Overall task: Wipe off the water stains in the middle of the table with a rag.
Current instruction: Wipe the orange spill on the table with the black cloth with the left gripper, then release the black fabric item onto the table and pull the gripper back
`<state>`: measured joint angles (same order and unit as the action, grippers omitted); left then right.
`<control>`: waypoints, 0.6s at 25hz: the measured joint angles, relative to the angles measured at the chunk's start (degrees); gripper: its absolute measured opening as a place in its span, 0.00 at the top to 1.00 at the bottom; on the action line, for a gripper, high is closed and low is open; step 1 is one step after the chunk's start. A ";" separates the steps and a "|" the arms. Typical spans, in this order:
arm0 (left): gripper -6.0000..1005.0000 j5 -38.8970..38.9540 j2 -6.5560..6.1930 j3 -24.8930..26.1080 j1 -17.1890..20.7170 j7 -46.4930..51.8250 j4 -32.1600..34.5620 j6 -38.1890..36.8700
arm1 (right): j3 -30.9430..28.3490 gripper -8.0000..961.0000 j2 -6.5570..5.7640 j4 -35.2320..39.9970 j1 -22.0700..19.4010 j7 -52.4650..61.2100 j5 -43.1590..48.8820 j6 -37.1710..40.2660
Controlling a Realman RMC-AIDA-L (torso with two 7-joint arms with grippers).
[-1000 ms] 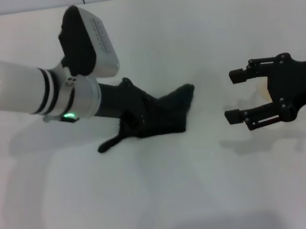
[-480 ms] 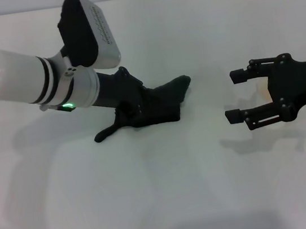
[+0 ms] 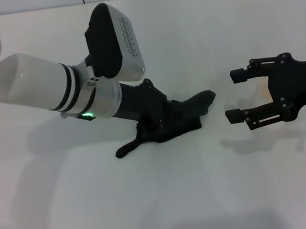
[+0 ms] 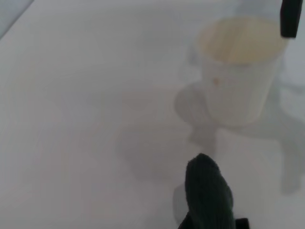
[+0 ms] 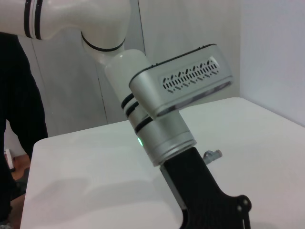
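Observation:
The black rag lies crumpled on the white table near its middle, with one pointed corner toward the right gripper and a thin tail trailing back. My left gripper is shut on the rag and presses it onto the table. The rag's tip also shows in the left wrist view. No orange-brown water stain shows in any view. My right gripper is open at the right, level with the rag and a short gap from its tip.
A translucent white cup stands just beyond the rag's tip, between the right gripper's fingers; it shows faintly in the head view. A person in dark clothes stands beside the table's left edge in the right wrist view.
My left gripper has slid the rag to the right across the table, toward the right gripper and the cup. The right arm has not moved.

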<state>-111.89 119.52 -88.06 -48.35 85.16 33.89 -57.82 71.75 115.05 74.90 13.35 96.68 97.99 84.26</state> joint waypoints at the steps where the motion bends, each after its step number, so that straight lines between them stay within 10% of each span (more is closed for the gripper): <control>1: 0.84 -0.12 -0.05 -0.15 0.70 1.12 1.46 -0.71 | -0.11 0.11 0.00 0.11 -0.13 0.00 0.00 0.09; 15: 0.83 -8.21 -0.57 6.87 19.09 8.40 22.44 -9.65 | 0.29 0.11 0.04 -0.14 -0.20 0.34 -0.61 0.10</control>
<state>-120.10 118.95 -81.19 -29.26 93.57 56.33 -67.47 72.03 115.09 74.76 13.16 97.02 97.38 84.36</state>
